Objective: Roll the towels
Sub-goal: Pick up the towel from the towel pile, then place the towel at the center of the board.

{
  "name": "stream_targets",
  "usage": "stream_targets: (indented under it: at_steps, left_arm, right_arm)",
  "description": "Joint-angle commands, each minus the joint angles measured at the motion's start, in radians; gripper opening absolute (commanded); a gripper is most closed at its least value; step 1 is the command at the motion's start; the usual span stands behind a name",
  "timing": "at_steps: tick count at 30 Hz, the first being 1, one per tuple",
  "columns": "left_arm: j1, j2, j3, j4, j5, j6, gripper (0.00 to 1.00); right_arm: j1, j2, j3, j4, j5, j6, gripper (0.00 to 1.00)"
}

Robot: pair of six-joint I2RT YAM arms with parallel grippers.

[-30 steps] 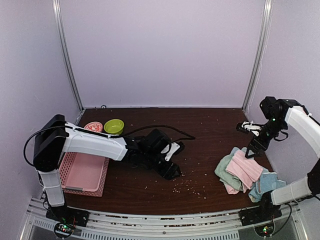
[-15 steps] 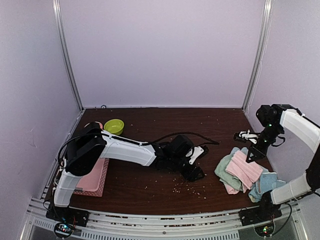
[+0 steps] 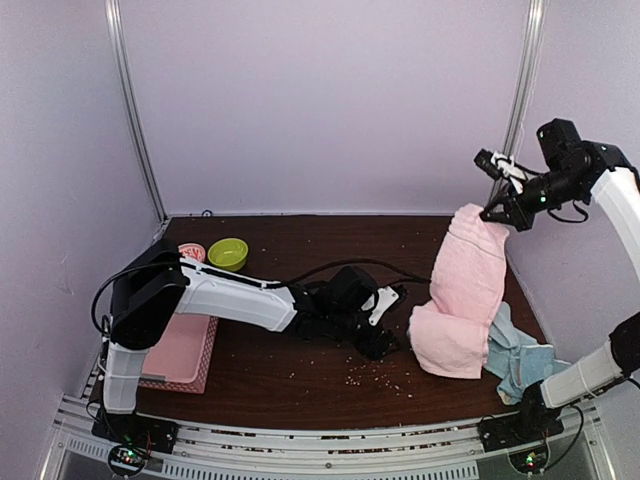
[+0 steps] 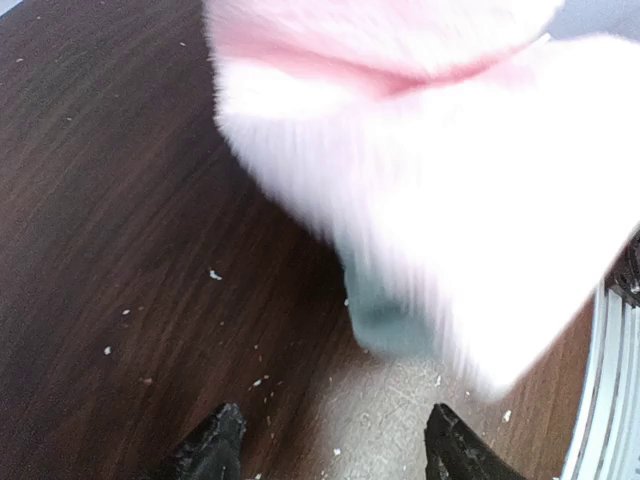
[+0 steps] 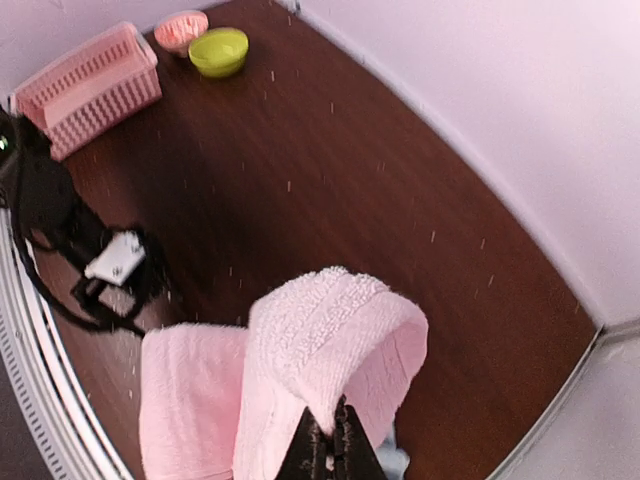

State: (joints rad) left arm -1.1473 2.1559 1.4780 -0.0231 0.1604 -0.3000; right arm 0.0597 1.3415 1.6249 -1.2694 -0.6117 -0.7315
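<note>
- The right gripper (image 3: 493, 212) is hanging high above the right side of the dark brown wooden table (image 3: 300, 240), its black jaws pinched together on the top fold of a soft pink cloth towel (image 3: 465, 290).
- In the right wrist view the closed fingertips of that gripper (image 5: 325, 445) are biting into the draped fold of the towel (image 5: 320, 350), which is humping over them.
- The soft pink cloth towel is hanging down in a long drape; its lower end is hanging folded over the table, right of the middle.
- A rumpled light blue cloth towel (image 3: 520, 360) is lying by the near right corner, partly under the pink one.
- The left gripper (image 3: 383, 345) is sitting low over the middle of the table, its jaws standing apart with nothing between them (image 4: 330, 440), just beside the pink towel's lower end (image 4: 450, 150).
- A rigid pink latticed plastic basket (image 3: 180, 350) is sitting at the left edge.
- A small lime-green round bowl (image 3: 228, 252) and a small pink round bowl (image 3: 188, 252) are sitting side by side near the far left corner.
- Pale crumbs (image 3: 365, 375) are lying scattered near the front edge.
</note>
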Motion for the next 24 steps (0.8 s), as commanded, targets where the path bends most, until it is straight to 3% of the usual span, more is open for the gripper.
stream_targets:
  at_steps: [1, 7, 11, 16, 21, 23, 24]
  left_arm:
    - [0.009, -0.133, -0.066, 0.036, -0.091, -0.018, 0.64]
    - [0.021, -0.286, -0.208, 0.048, -0.179, -0.033, 0.66]
    - [0.05, -0.295, -0.28, 0.054, -0.221, -0.126, 0.65]
    - [0.057, -0.256, -0.326, 0.123, -0.183, -0.169, 0.64]
    - [0.057, -0.333, -0.378, 0.225, -0.165, -0.157, 0.66]
    - [0.057, -0.39, -0.412, 0.237, -0.204, -0.154, 0.69]
    - [0.059, -0.421, -0.436, 0.248, -0.219, -0.152, 0.7]
  right_arm:
    - [0.096, 0.049, 0.222, 0.244, -0.173, 0.231, 0.0]
    - [0.158, 0.215, 0.56, 0.377, -0.425, 0.407, 0.0]
    - [0.158, 0.267, 0.627, 0.417, -0.443, 0.446, 0.0]
    - [0.158, 0.214, 0.65, 0.633, -0.423, 0.578, 0.0]
    - [0.166, 0.236, 0.515, 1.029, -0.545, 0.961, 0.0]
    - [0.173, 0.261, 0.528, 1.302, -0.61, 1.226, 0.0]
    - [0.173, 0.282, 0.533, 1.549, -0.65, 1.415, 0.0]
